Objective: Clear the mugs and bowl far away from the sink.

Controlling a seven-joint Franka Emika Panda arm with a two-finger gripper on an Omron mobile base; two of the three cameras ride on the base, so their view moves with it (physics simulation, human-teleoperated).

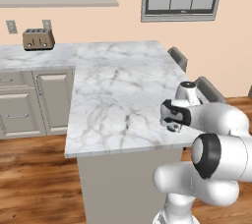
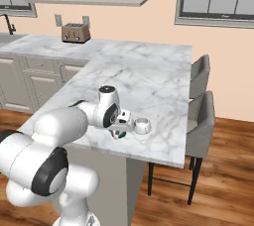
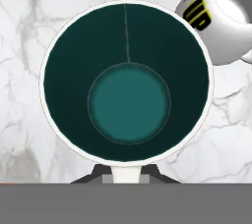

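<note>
Marble — white with grey veining, polished — makes up the tabletop (image 1: pixel 115 85) of the island, a long rectangular slab on a plain grey base. Two mugs stand on it near its front right corner, close to the edge where the stools are. One is the dark green mug (image 3: pixel 127 85), seen from straight above in the hand view: a round mouth with a thin white rim, deep green glossy walls, a paler teal disc for its floor and a fine seam line down the inner wall; a white stub of it, probably the handle, runs down to the bottom of that view between the dark fingers (image 3: pixel 93 175), which are closed tight on it. In the right base view the gripper (image 2: pixel 117 132) sits low over the tabletop with a glimpse of green under it. The second is the glossy white mug (image 3: pixel 224 26), just beside the green one, its side bearing dark lettering edged in yellow that seems to read "UP"; the rest cannot be read. From the right base view the white mug (image 2: pixel 143 125) is a small squat cylinder with a grey hollow. Further off, a brown two-slot toaster (image 2: pixel 75 32) stands on the back counter under a flat wall shelf (image 2: pixel 89 0), and two grey upholstered stools (image 2: pixel 201 121) sit at the island's side — floor of wood planks below.
</note>
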